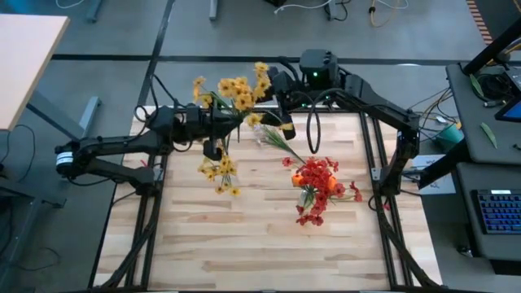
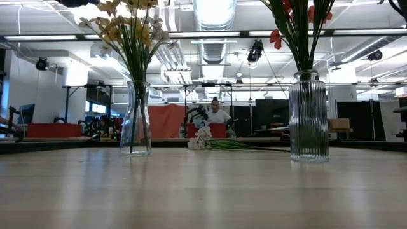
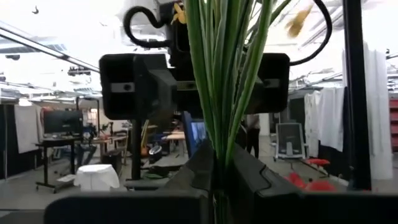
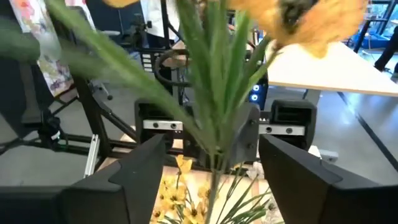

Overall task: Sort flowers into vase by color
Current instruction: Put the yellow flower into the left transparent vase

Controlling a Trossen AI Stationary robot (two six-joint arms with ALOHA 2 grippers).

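the left claw (image 1: 230,120) was clamped on the yellow flowers' (image 1: 236,91) stems, high over the middle of the table's far edge. the right claw (image 1: 262,98) stood open beside them, gripping nothing.

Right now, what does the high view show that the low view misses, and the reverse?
Only the high view: both arms meeting at the table's far edge around a yellow flower bunch, the left gripper shut on its stems, the right gripper open beside it.
Only the low view: the two glass vases as such, the smooth vase and the ribbed vase, and a person behind the table.
Both: yellow flowers in one vase, red flowers in the other, and a white spray lying on the table.
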